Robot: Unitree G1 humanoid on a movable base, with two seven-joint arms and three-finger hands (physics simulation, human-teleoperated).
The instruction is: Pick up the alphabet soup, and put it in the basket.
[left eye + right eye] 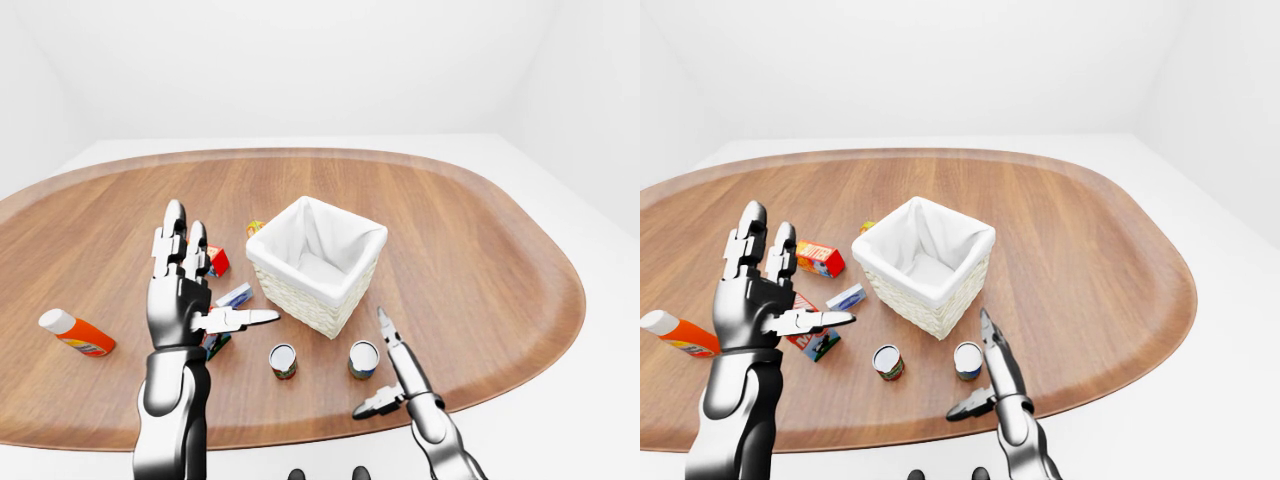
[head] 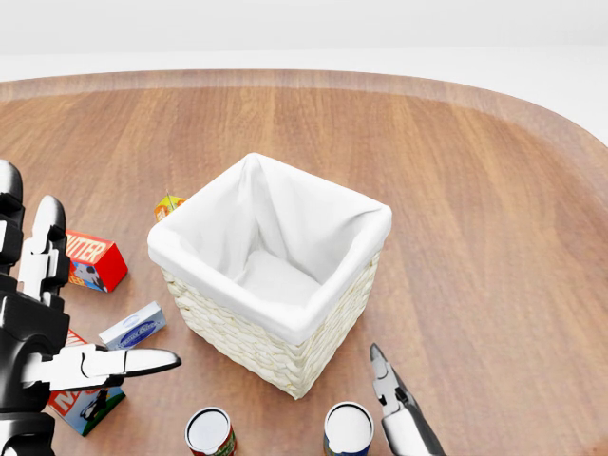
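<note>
I held my left hand (image 1: 185,290) raised above the left part of the wooden table (image 1: 480,250), fingers spread wide and upright with the thumb jutting toward the basket (image 2: 275,271), gripping nothing. My right hand (image 1: 990,375) was low at the bottom of the eye views, just right of the cans, its fingers also apart, one pointing up toward the basket and the thumb sticking out to the left; it held nothing and touched no can. The basket, a pale woven square lined with white cloth, stood near the middle of the table with nothing visible inside. Two cans stood upright below it in the head view: one with a red label (image 2: 210,432) on the left and one with a blue label (image 2: 348,429) on the right, just beside my right fingers. I could not read either label well enough to tell which was the alphabet soup. To the left of the basket lay a red butter box (image 2: 92,258), a small pale blue-and-white box (image 2: 133,326) and a red carton (image 2: 85,399) partly hidden under my left hand, with a small yellow-orange item (image 2: 168,204) peeking out just behind the basket's left corner. Farther left in the left-eye view an orange bottle with a white cap (image 1: 75,333) lay on its side.
</note>
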